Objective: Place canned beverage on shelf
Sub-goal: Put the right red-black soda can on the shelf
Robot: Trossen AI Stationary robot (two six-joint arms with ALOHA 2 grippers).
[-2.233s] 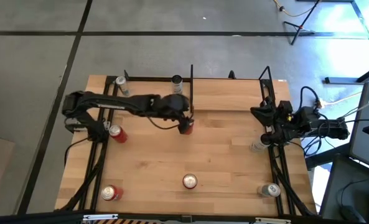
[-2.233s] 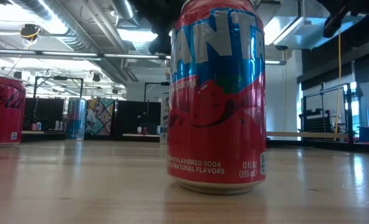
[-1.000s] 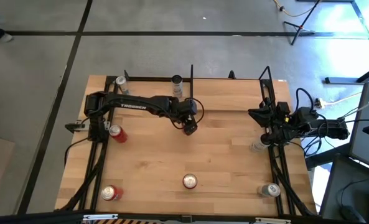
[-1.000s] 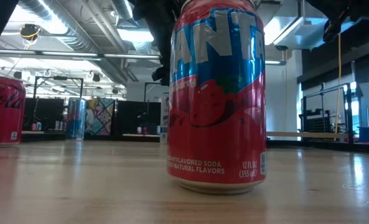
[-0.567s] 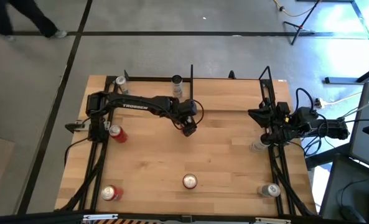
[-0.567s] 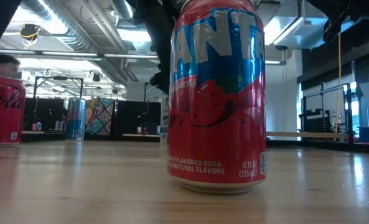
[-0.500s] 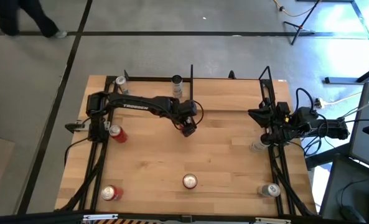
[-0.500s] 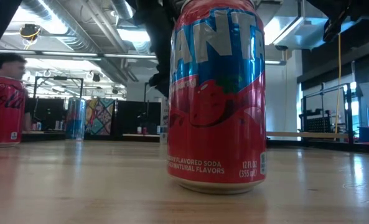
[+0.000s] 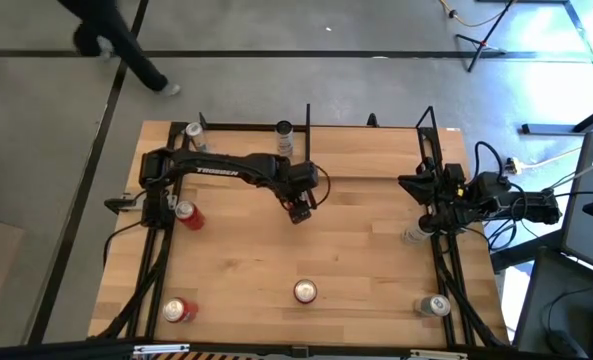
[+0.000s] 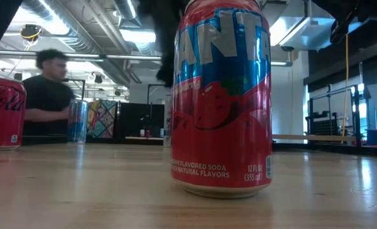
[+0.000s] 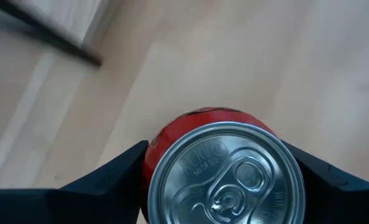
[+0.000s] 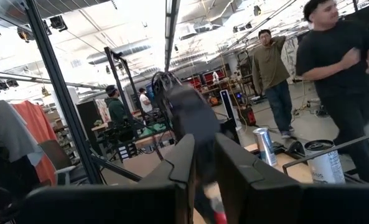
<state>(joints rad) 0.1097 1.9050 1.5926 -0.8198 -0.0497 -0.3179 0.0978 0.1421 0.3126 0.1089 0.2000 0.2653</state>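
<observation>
A red can with a silver top [image 11: 226, 174] sits between the two fingers of my left gripper [image 9: 296, 211] at the table's middle, just in front of the shelf [image 9: 366, 155]. The shelf is a black frame along the far edge with a wooden floor and an upright black panel [image 9: 308, 135]. Two cans [image 9: 284, 134] [image 9: 193, 133] stand in its left bay. In the low view the big Fanta can [image 10: 221, 95] hides the held can. My right gripper [image 12: 200, 163] waits shut at the right edge. My left gripper holds the red can by its upper side wall [image 11: 152, 152], pinched between the two fingers, one on each opposite side. The fingers [image 11: 109, 180] come from above, slanting down. The can stands upright, top toward the camera. I cannot tell whether its bottom rests on the table.
Loose cans stand about the table: red ones at the left [image 9: 186, 213], near left [image 9: 176, 310] and near middle [image 9: 304, 291], silver ones at the right [image 9: 413, 235] and near right [image 9: 434, 305]. A person [image 10: 48, 95] walks beyond the far edge.
My left gripper has rolled a little about its own pointing line with the red can between its fingers, and has moved down. A person has walked from left to right past the table's far side.
</observation>
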